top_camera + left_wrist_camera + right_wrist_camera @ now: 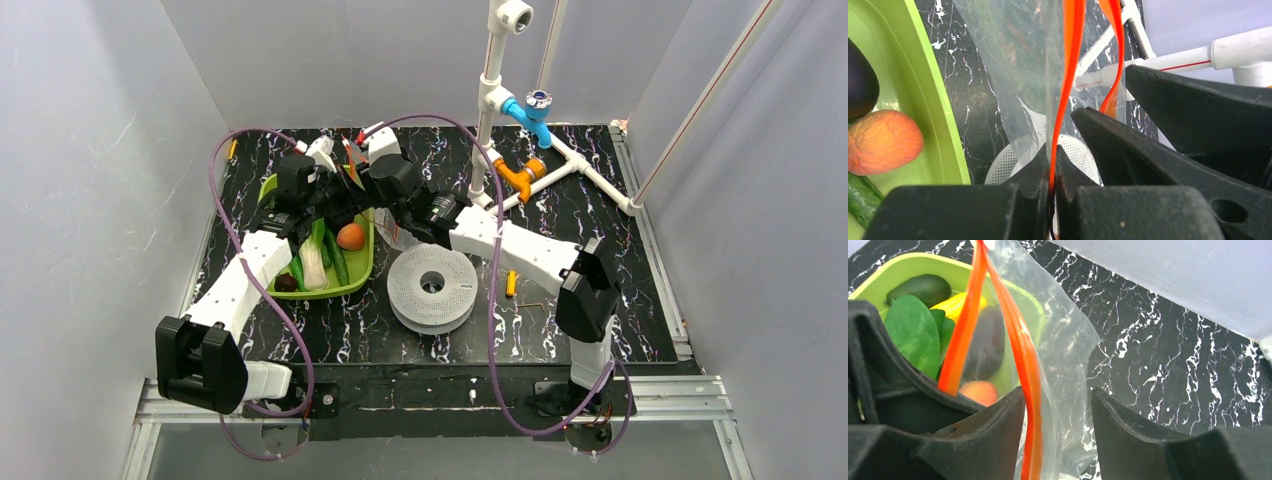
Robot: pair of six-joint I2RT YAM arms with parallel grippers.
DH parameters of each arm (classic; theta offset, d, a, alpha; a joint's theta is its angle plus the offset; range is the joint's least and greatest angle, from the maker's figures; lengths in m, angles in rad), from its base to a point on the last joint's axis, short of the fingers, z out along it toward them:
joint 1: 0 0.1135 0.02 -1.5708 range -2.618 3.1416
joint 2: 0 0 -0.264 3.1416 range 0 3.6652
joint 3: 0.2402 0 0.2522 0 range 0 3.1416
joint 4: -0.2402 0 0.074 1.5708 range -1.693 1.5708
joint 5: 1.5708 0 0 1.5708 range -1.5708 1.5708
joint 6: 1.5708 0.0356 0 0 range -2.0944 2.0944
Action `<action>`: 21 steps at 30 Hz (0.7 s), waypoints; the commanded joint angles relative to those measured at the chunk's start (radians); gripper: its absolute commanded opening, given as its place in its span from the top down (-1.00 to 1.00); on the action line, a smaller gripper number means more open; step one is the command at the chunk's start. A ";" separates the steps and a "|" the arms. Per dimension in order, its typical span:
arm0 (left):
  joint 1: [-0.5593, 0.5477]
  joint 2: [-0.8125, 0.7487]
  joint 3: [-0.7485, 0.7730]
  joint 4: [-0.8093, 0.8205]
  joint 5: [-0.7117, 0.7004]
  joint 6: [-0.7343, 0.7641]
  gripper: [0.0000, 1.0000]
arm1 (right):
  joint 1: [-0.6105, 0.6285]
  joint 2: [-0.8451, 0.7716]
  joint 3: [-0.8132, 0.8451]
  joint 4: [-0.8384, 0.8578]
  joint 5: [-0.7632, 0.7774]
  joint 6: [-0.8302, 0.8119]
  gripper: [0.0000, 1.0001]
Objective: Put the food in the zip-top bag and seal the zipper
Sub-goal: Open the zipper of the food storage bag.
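Presently, left gripper [1052, 155] clamped tight on the zipper [1074, 50]; right gripper [1058, 392] parted, astride the bag [1063, 335] mouth, gripping nothing. Food [349, 237] sits in tray [354, 282].

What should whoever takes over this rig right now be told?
Left gripper: shut on the zipper, holding the zip-top bag up next to the green tray.
Right gripper: open, with one zipper strip and the bag wall between its jaws, not clamped.
Food: orange fruit, eggplant and green vegetables lie in the tray; none visibly in the bag.
Done: bag held up, mouth open.
Left: load the food, then seal the zipper.
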 commanded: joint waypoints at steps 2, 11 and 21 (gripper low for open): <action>-0.003 -0.008 0.037 0.003 0.033 0.005 1.00 | -0.008 0.075 0.137 0.002 0.004 -0.123 -0.26; -0.003 -0.014 0.028 0.015 0.036 -0.017 1.00 | 0.001 0.059 0.143 -0.129 0.124 -0.018 -0.04; 0.006 0.018 0.042 -0.067 -0.075 -0.024 1.00 | 0.015 -0.138 0.077 -0.169 0.243 -0.046 -0.46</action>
